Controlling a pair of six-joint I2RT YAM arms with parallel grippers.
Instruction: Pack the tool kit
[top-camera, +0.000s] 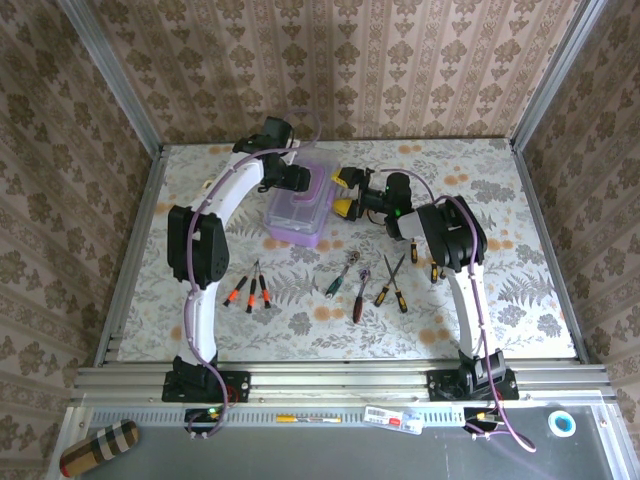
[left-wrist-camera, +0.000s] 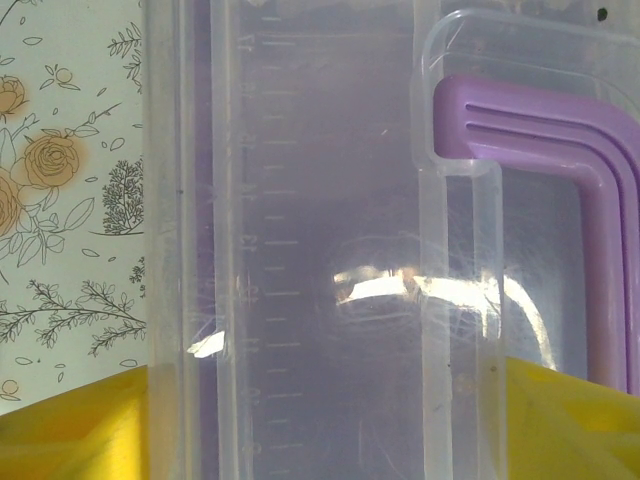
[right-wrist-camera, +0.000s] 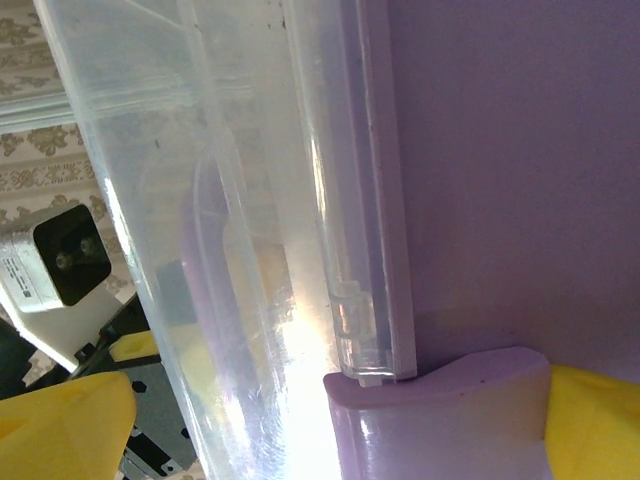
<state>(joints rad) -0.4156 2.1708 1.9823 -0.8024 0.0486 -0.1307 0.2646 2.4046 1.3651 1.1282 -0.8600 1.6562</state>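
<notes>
You see a tabletop covered in pale cloth printed with grey leaves and orange roses; the same print shows at the left edge of the left wrist view. Beige wallpaper with a brown damask pattern closes it in on three sides. Along the near edge runs a ribbed aluminium rail. Below that you have a dark grey shelf carrying a brown, black and cream striped cylinder at the left, a flat white label packet near the middle, and a white ring with a blue centre at the right.
</notes>
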